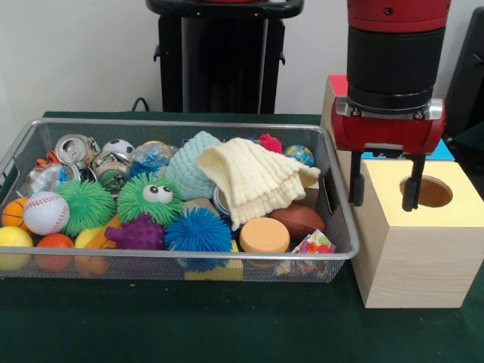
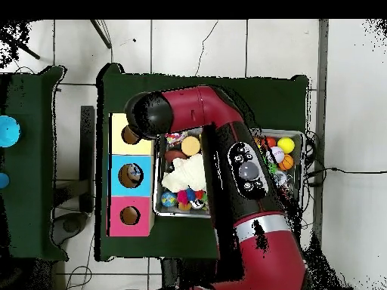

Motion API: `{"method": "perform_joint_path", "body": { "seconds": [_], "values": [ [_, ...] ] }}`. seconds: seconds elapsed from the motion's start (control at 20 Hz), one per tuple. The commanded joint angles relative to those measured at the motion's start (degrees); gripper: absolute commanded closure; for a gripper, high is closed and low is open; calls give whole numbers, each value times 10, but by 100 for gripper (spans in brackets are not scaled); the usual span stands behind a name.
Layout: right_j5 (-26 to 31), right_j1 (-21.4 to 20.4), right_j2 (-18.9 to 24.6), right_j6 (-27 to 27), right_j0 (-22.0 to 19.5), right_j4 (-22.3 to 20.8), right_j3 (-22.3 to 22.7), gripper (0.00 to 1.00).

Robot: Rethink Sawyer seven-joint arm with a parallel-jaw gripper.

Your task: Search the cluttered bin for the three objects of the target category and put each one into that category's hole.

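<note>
The wire-mesh bin (image 1: 189, 255) is packed with toys. One clear crinkled bottle (image 1: 151, 156) with a bluish label lies at the bin's back, left of centre. Another clear crumpled bottle (image 1: 43, 178) lies at the far left. I cannot pick out a third. My gripper (image 1: 383, 204) hangs open and empty to the right of the bin, over the yellow-topped box (image 1: 412, 249), just left of its round hole (image 1: 432, 191). In the overhead view the arm's black end (image 2: 147, 113) covers the gripper, above the yellow box's hole (image 2: 130, 135).
Metal cans (image 1: 73, 147), spiky balls (image 1: 198, 231), a baseball (image 1: 45, 212), a cream cloth (image 1: 253, 175) and a teal knitted thing (image 1: 189, 162) fill the bin. A blue-topped box (image 2: 130, 175) and a pink-topped box (image 2: 128, 215) stand in line with the yellow one.
</note>
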Motion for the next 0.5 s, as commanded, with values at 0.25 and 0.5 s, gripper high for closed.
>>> {"method": "perform_joint_path", "body": {
  "seconds": [0.25,0.5],
  "values": [
    [87,-22,20,-131,-31,-6,32,0],
    [158,-71,14,-130,-23,4,32,0]
  ]
}}
